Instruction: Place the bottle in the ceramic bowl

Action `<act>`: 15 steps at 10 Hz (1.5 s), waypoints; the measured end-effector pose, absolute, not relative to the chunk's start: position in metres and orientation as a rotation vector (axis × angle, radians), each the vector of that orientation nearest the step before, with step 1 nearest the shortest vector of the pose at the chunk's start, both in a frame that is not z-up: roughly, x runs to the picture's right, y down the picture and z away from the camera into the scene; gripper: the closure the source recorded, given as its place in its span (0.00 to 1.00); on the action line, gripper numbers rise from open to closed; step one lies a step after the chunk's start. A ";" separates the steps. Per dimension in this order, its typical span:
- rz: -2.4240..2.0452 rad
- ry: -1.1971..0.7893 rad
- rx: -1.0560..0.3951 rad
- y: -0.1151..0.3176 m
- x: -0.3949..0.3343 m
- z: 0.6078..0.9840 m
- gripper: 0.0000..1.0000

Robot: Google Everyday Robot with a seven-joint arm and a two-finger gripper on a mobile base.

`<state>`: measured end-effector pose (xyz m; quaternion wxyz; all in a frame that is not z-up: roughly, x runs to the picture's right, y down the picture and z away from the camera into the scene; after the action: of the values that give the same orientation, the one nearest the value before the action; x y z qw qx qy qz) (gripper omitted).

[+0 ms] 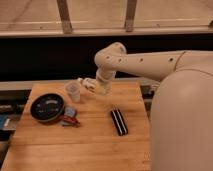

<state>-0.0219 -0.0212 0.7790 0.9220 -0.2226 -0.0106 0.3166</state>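
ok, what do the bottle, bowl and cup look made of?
Bottle, gripped by the end effector above the table next to the cup: clear, see-through, so likely plastic.
Bowl: black with pale markings inside and a slight sheen. It looks like glazed ceramic, but that is not certain.
Cup: pale and translucent with thin walls, so probably plastic.

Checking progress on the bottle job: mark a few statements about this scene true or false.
1. The gripper is shut on the bottle, beside the cup. True.
2. The bottle lies in the bowl. False: the gripper holds it, beyond the cup from the bowl.
3. The cup stands upright on the table. True.
4. The bar lies in the bowl. False: it lies on the table, apart from the bowl.
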 end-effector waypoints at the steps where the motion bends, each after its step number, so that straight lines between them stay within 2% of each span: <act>1: 0.627 -0.035 -0.449 -0.028 -0.030 0.778 1.00; 11: 0.308 -0.222 -0.483 -0.042 -0.195 0.774 1.00; 15: 0.306 -0.221 -0.481 -0.042 -0.193 0.775 1.00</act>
<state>-0.1931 -0.0425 0.7746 0.9536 -0.2369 -0.1086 0.1506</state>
